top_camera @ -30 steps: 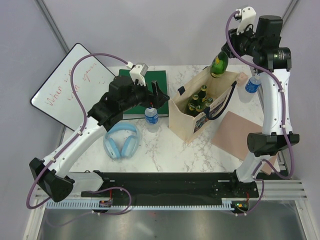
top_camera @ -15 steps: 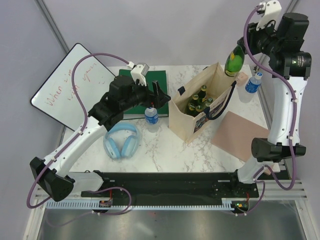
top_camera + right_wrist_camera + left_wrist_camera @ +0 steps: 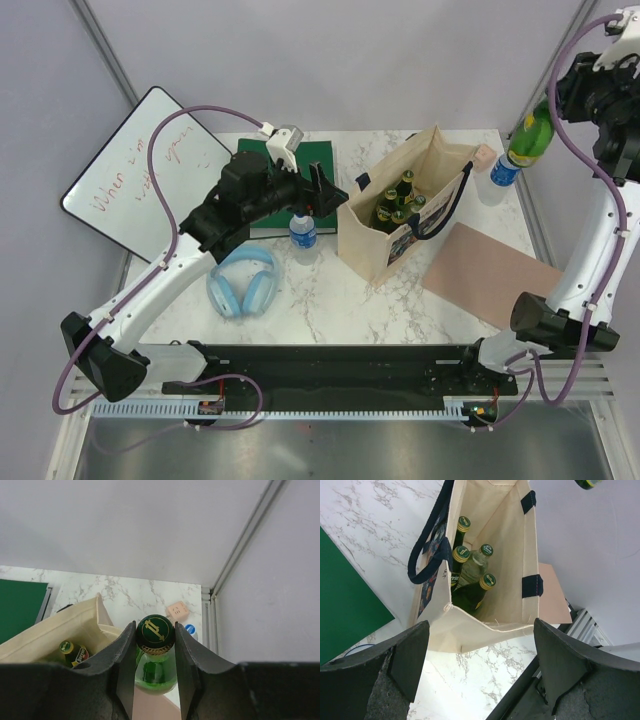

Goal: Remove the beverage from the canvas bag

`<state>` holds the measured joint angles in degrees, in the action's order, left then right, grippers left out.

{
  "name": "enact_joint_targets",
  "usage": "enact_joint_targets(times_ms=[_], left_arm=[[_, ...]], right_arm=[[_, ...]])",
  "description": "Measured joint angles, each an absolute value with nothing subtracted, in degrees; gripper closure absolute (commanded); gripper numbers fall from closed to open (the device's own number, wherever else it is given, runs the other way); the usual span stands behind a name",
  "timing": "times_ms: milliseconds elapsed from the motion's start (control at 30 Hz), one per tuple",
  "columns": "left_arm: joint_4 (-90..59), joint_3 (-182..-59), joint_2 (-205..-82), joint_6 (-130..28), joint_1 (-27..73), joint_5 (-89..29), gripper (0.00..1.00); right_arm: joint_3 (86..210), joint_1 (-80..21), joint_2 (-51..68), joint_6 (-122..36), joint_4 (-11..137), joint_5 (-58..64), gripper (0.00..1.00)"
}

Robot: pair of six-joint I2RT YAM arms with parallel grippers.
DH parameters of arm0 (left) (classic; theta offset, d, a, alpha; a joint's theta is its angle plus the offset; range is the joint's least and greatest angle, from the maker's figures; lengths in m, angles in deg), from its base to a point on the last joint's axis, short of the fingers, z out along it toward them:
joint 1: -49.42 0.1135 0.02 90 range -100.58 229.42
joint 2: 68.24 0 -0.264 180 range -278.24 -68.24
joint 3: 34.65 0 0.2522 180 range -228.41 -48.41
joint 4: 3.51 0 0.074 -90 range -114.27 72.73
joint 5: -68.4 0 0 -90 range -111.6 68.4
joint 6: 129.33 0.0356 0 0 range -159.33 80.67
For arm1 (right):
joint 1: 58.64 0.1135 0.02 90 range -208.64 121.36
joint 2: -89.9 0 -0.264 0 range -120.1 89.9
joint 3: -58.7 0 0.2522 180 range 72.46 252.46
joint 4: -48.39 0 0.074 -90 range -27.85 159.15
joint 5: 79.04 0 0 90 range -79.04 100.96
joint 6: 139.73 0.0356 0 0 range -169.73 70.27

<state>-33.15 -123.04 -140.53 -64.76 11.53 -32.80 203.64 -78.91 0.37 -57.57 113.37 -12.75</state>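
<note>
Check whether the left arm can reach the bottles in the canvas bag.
Probably yes: the left gripper hangs open beside the canvas bag, whose top gapes, leaving the green bottles exposed; only the strap handle droops nearby.

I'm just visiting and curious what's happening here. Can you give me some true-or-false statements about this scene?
1. The right gripper holds a green bottle clear of the canvas bag. True.
2. The bag is empty. False: four bottles stand inside it.
3. The left gripper grips the bag's handle. False: it is open, holding nothing.
4. Blue headphones lie on the table. True.
</note>
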Motion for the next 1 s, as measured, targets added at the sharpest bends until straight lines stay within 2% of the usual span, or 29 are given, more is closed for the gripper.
enact_joint_targets(times_ms=[233,667,1000], left_arm=[[-32.43,-123.04,-140.53,-64.89,11.40,-33.20,0.09],[-31.88,-123.04,-140.53,-64.87,11.40,-33.87,0.09],[-31.71,-122.58,-140.51,-64.89,11.40,-33.83,0.09]], right_arm=[[193.89,-84.96,3.45,-57.44,112.59,-13.60,1.00],[170.24,-88.22,4.37,-59.23,105.42,-14.50,1.00],[159.49,-88.55,4.30,-60.72,98.05,-15.39,1.00]])
